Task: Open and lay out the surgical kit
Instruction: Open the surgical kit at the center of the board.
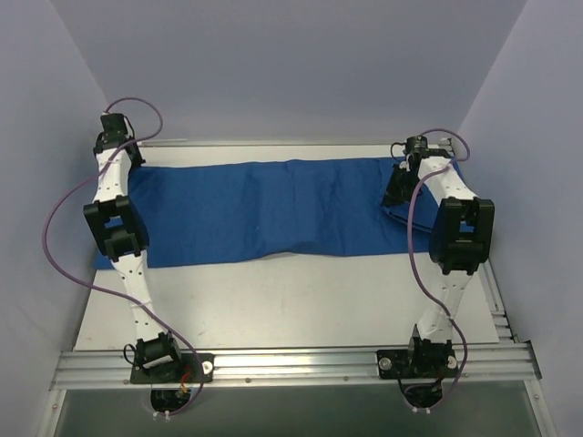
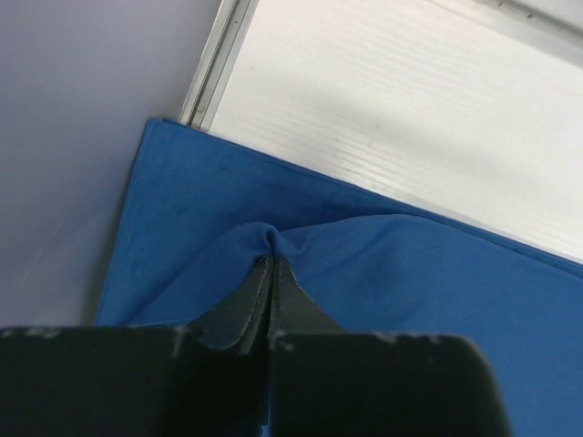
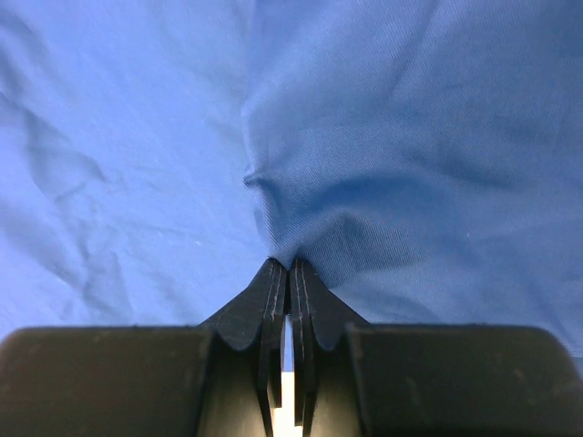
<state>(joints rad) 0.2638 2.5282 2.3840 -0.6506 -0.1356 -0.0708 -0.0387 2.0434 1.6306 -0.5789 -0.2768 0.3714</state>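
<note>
The surgical kit's blue cloth wrap (image 1: 264,214) lies spread across the far half of the white table, wrinkled along its near edge. My left gripper (image 1: 127,157) is at the cloth's far left end and is shut on a pinched fold of the cloth (image 2: 271,238). My right gripper (image 1: 397,189) is at the cloth's right end and is shut on another pinched fold (image 3: 290,250). The blue cloth fills the right wrist view. No instruments show; anything under the cloth is hidden.
The white table (image 1: 291,305) runs from the cloth to the metal rail (image 1: 291,364) that holds the arm bases. Lavender walls (image 1: 46,137) close in left, right and back. A metal table edge (image 2: 214,68) runs beside the cloth's left corner.
</note>
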